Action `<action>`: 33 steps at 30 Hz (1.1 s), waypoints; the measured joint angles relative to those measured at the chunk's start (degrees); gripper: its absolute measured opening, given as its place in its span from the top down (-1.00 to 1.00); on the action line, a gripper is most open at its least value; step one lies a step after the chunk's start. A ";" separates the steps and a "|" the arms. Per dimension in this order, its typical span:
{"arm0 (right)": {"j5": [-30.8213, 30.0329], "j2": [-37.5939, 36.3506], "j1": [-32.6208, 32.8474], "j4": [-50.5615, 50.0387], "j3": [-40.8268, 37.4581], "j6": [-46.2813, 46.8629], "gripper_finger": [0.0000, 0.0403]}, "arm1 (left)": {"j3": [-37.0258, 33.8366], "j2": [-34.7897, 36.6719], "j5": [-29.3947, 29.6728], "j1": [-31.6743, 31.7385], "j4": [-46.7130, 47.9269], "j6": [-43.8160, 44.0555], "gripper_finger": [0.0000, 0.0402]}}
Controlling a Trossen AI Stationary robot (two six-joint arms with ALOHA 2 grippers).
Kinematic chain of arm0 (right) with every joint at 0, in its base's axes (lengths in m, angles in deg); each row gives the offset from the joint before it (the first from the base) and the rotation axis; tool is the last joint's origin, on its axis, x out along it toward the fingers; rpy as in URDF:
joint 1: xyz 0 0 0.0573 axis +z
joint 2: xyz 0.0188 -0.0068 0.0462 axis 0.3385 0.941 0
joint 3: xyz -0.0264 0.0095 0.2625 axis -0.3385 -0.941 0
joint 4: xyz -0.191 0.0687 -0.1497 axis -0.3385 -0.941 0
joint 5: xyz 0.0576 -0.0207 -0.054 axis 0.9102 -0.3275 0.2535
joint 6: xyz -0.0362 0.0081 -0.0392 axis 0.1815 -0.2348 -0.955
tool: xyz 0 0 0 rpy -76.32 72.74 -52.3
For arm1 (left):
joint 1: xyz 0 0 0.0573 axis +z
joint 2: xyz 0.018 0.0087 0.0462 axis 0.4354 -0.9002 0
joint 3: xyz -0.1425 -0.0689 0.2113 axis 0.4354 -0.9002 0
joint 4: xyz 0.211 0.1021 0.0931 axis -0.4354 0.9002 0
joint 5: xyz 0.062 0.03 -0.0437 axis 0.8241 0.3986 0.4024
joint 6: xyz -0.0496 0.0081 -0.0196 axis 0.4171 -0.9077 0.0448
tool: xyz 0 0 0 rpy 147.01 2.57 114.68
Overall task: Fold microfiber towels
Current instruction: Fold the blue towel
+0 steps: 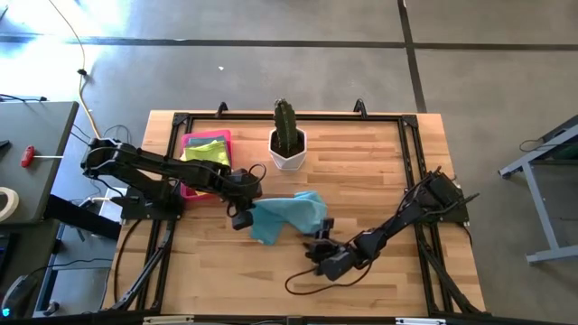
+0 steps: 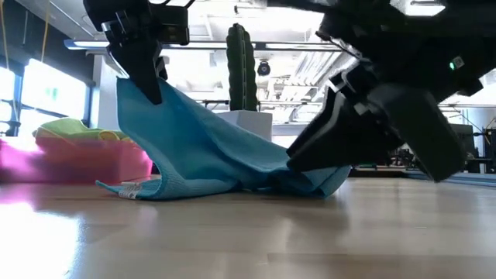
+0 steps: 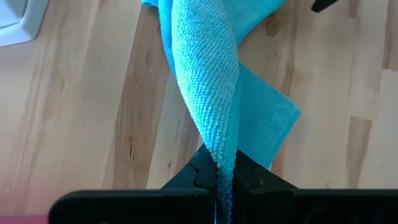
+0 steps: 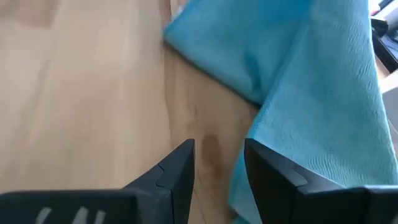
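Note:
A light blue microfiber towel [image 1: 289, 215] lies partly on the wooden table [image 1: 379, 181] near its middle. One end is raised and the rest slopes down to the tabletop [image 2: 201, 147]. My left gripper [image 1: 242, 218] is above the towel's left end and shut on it. My right gripper [image 1: 318, 242] is low at the towel's near right side. It is open, with bare table between its fingers [image 4: 219, 168] and the towel's edge [image 4: 261, 149] next to one finger. More towels, lime green and yellow [image 1: 206, 149], lie in a pink tray [image 1: 190, 190]. My left gripper pinches a bunched, rope-like part of the towel [image 3: 225, 174] between its two fingers, coming from above and slanting down. That end is lifted clear, and the cloth runs down from the fingers [image 2: 143, 74] to the part spread on the table [image 2: 155, 188]. My right gripper's one finger [image 4: 280, 180] is right at the towel's edge; I cannot tell whether it touches the cloth.
A cactus in a white pot [image 1: 288, 144] stands at the back middle, just beyond the towel. The pink tray is at the back left, beside the left arm. Bare wood stretches across the table's near side and right half.

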 joint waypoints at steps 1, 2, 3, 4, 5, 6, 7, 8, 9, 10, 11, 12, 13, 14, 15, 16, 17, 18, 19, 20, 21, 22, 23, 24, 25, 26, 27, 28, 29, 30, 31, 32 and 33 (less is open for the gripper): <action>-0.02 0.00 0.00 0.40 0.34 -0.08 0.34 | -0.01 0.00 -0.21 0.00 0.01 -0.40 1.00; 0.02 0.00 0.00 0.37 0.95 -0.30 0.34 | -0.02 0.00 -0.31 0.00 -0.02 -0.79 1.00; 0.18 0.00 0.00 -0.03 1.80 -1.03 0.34 | -0.02 0.00 -0.31 0.00 0.01 -0.89 1.00; 0.64 -0.08 0.00 -0.67 2.64 -1.53 0.34 | 0.00 0.00 -0.31 0.00 0.01 -0.87 1.00; 1.06 -0.11 0.00 -1.66 3.46 -2.43 0.34 | -0.02 0.00 -0.33 0.00 0.03 -0.85 1.00; 1.65 -0.11 0.00 -2.39 4.13 -3.45 0.34 | -0.02 0.00 -0.33 -0.02 0.01 -0.84 1.00; 2.15 -0.11 -0.01 -2.83 4.65 -4.37 0.35 | -0.02 0.00 -0.35 -0.02 0.02 -0.74 1.00; 2.59 -0.11 -0.15 -3.04 5.16 -4.69 0.36 | -0.02 0.00 -0.36 -0.02 0.01 -0.14 1.00; 2.94 -0.11 -0.36 -3.22 5.67 -4.43 0.37 | -0.01 0.00 -0.37 -0.02 0.01 0.54 1.00; 3.21 -0.11 -0.58 -3.89 6.27 -3.46 0.38 | -0.02 0.00 -0.40 -0.02 0.02 1.23 1.00; 3.38 -0.11 -0.84 -5.06 6.96 -1.90 0.39 | -0.02 0.00 -0.45 -0.02 0.02 1.92 1.00; 3.68 -0.11 -1.15 -6.74 7.72 0.01 0.39 | -0.02 0.00 -0.49 -0.02 0.03 2.43 1.00; 4.02 -0.11 -1.44 -8.73 8.64 2.35 0.38 | -0.02 0.00 -0.49 -0.02 0.03 2.71 1.00; 5.00 -0.11 -1.59 -10.57 9.61 4.90 0.37 | 0.00 0.00 -0.51 -0.02 0.03 2.71 1.00; 6.05 -0.11 -1.74 -12.07 10.52 7.84 0.34 | -0.02 0.00 -0.51 -0.02 0.03 2.69 1.00; 6.73 -0.11 -1.74 -13.18 11.30 10.26 0.31 | 0.00 0.00 -0.51 -0.02 0.03 2.71 1.00; 7.64 -0.11 -1.47 -13.76 12.00 11.88 0.26 | -0.02 0.00 -0.51 -0.02 0.05 2.70 1.00; 8.49 -0.10 -1.04 -13.83 12.60 13.17 0.20 | -0.02 0.00 -0.51 -0.02 0.05 2.69 1.00; 8.85 -0.05 -0.56 -13.71 13.18 14.33 0.14 | -0.02 0.00 -0.51 -0.02 0.05 2.69 1.00; 8.83 0.11 -0.09 -13.67 13.89 15.43 0.07 | 0.00 0.00 -0.51 -0.02 0.03 2.69 1.00; 8.85 0.31 0.37 -13.83 14.52 15.63 0.00 | -0.02 0.00 -0.51 -0.02 0.05 2.60 1.00; 8.83 0.73 0.73 -14.42 15.26 15.27 -0.06 | -0.02 0.00 -0.53 -0.02 0.05 2.19 1.00; 8.47 1.24 1.01 -15.66 16.09 14.32 -0.12 | 0.00 0.00 -0.51 -0.02 0.05 1.62 1.00; 7.34 1.88 1.30 -17.31 16.90 13.48 -0.16 | -0.02 0.00 -0.51 -0.02 0.06 1.09 1.00; 5.53 2.76 1.63 -18.88 17.89 12.99 -0.19 | -0.02 0.00 -0.51 -0.02 0.11 0.73 1.00; 3.12 3.74 1.99 -20.52 19.01 12.68 -0.21 | -0.01 0.00 -0.51 -0.02 0.12 0.70 1.00; 0.34 4.73 2.27 -22.55 20.15 12.25 -0.22 | -0.02 0.00 -0.51 -0.02 0.15 0.70 1.00; -2.17 5.85 2.52 -24.65 21.48 11.96 -0.22 | -0.02 0.00 -0.51 -0.02 0.15 0.65 1.00; -4.37 7.06 2.72 -26.81 22.79 12.15 -0.23 | -0.02 0.00 -0.51 -0.02 0.15 0.36 1.00; -5.72 8.39 2.82 -29.31 24.11 12.92 -0.23 | -0.02 0.00 -0.51 -0.02 0.18 0.10 1.00; -6.35 9.65 2.89 -31.76 25.46 14.15 -0.23 | -0.02 0.00 -0.51 -0.02 0.16 -0.12 1.00; -6.59 10.98 2.95 -34.25 26.95 15.85 -0.23 | 0.00 0.00 -0.51 -0.02 0.16 -0.33 1.00; -6.99 12.29 2.97 -36.79 28.59 18.01 -0.23 | -0.01 0.00 -0.51 -0.02 0.18 -0.35 1.00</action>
